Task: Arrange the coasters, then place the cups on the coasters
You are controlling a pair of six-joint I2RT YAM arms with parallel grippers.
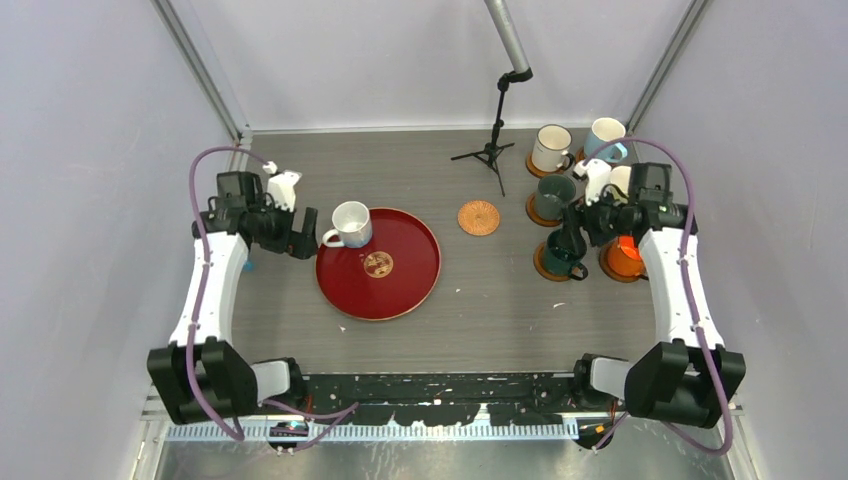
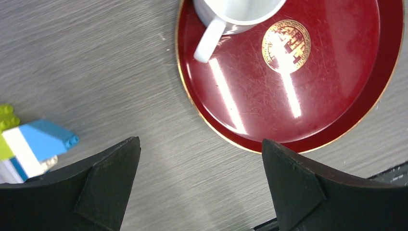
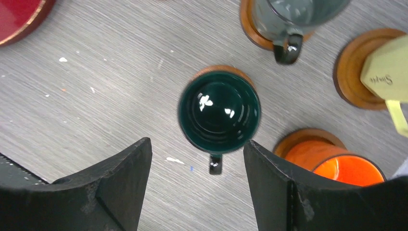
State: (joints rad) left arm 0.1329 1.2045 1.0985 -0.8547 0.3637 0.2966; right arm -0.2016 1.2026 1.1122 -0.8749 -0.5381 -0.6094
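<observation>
Plainly the white cup (image 1: 351,222), on the far-left part of the red tray (image 1: 405,292), sits just right of the left pincer (image 2: 200,144), which gapes wide and empty, with the bare woven coaster (image 1: 479,217) farther right.

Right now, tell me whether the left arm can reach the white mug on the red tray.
Probably yes: the left gripper hangs open beside the red tray, the handle of the white mug faces it, nothing between.

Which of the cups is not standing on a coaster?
The white cup, standing on the red tray at the left. The other cups are grouped at the right, on brown wooden coasters.
</observation>
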